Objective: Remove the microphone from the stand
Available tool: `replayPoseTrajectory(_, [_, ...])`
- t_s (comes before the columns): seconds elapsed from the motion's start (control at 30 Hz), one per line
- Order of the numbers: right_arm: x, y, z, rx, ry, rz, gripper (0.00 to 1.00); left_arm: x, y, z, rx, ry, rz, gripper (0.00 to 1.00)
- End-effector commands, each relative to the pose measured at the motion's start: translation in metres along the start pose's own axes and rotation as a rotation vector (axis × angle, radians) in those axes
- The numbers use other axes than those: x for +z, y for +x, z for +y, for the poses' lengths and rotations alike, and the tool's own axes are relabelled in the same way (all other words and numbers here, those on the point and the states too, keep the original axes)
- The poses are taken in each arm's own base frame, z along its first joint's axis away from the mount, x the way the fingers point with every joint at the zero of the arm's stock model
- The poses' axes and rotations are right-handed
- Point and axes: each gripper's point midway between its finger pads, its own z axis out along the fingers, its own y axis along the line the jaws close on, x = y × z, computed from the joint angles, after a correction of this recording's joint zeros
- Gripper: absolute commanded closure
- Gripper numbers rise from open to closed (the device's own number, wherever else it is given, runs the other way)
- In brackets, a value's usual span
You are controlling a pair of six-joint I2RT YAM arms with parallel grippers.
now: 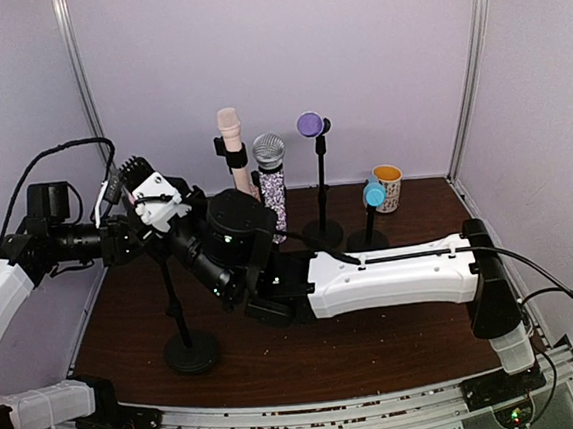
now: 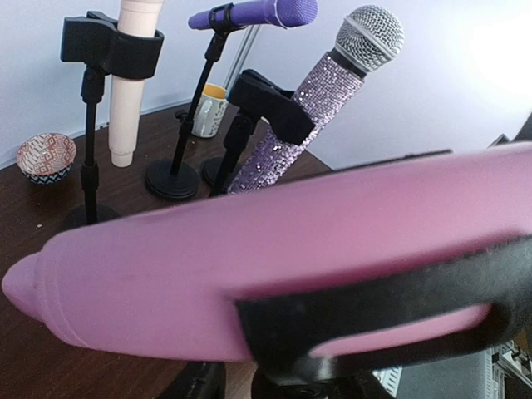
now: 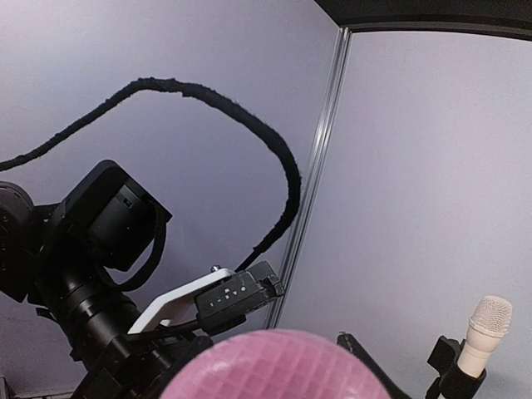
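Sitting in the black clip (image 2: 332, 328) of the front-left stand (image 1: 190, 353), the pink microphone (image 2: 208, 274) lies nearly level. Its tail end points toward the left of the left wrist view, and its mesh head shows at the bottom edge of the right wrist view. Both arms meet above that stand, the left claw (image 1: 156, 234) reaching from the left and the right claw (image 1: 233, 267) from the right, and they hide the pink microphone from above. The left claw is partly open, but I cannot tell whether it is closing, or whether the right claw is gripping anything. Farther back on the tabletop (image 1: 379, 352) stand a cream microphone (image 1: 231, 139), a glittery microphone (image 1: 272, 181), a purple microphone (image 1: 309, 124) and a blue microphone (image 1: 374, 195), with a cup (image 1: 389, 187) just beside the last.
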Motion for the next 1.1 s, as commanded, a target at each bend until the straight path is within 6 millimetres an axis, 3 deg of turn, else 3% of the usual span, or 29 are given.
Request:
replayPoseTrajectory(0.0, [-0.005, -0.072, -0.027, 0.136, 0.048, -0.195, 1.00, 0.002, -0.001, -0.008, 0.022, 0.057, -0.019, 0.61])
replayPoseTrajectory(0.27, [-0.011, -0.075, -0.028, 0.130, 0.031, -0.209, 1.00, -0.002, -0.004, -0.004, 0.063, -0.004, -0.037, 0.96])
replayPoseTrajectory(0.33, [-0.012, -0.075, -0.029, 0.122, 0.029, -0.214, 1.00, -0.003, -0.009, -0.001, 0.073, -0.033, -0.054, 1.00])
replayPoseTrajectory(0.63, [-0.021, -0.085, -0.036, 0.097, 0.033, -0.256, 1.00, -0.013, -0.021, 0.005, 0.143, -0.140, -0.124, 1.00])
replayPoseTrajectory(1.07, [-0.054, -0.128, -0.041, 0.080, 0.023, -0.360, 1.00, -0.012, -0.026, 0.033, 0.075, -0.250, -0.181, 1.00])
